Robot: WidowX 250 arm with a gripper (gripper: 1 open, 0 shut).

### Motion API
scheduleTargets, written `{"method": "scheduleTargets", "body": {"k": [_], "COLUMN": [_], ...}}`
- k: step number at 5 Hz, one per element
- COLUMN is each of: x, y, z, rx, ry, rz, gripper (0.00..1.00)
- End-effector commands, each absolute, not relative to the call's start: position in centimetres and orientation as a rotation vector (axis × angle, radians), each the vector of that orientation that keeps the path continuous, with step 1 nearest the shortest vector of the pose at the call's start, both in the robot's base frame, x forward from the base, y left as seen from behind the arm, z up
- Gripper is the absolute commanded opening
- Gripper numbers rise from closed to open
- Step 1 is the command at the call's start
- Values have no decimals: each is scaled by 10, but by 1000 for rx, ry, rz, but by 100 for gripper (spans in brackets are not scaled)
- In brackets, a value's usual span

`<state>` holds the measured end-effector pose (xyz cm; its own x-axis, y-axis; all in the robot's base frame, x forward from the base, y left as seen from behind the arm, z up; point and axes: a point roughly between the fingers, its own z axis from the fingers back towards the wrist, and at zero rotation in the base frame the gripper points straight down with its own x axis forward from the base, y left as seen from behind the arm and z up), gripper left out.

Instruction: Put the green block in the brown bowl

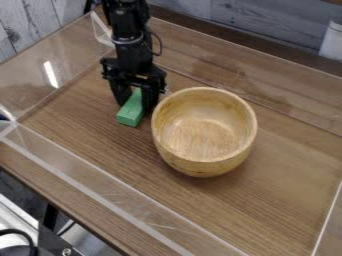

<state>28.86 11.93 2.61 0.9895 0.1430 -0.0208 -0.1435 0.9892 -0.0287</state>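
Your gripper (134, 100) straddles the green block (131, 111) left of center, fingers (116, 96) apart, ready to clamp beside the brown bowl (203, 130).

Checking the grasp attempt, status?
Gripper down astride the small green block, jaws not visibly clamped. Block on table beside round tan wooden bowl, which is empty. Nothing in the way.

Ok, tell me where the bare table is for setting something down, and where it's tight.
Bare table: the wide strip between the brown bowl and the clear near wall, plus the back right behind the bowl. Crowded: left of the bowl, where the gripper straddles the green block close to the bowl's rim.
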Motion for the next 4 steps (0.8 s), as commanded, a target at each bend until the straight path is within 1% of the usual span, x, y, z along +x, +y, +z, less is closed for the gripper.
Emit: {"method": "scheduleTargets", "body": {"k": [1,3,4], "x": [297,302,307], "y": [119,109,101], "z": [44,65,81], "rx": [-24,-52,-67], "ry": [-34,-63,-95], "rz": [138,126,116], "gripper": [0,0,0]}}
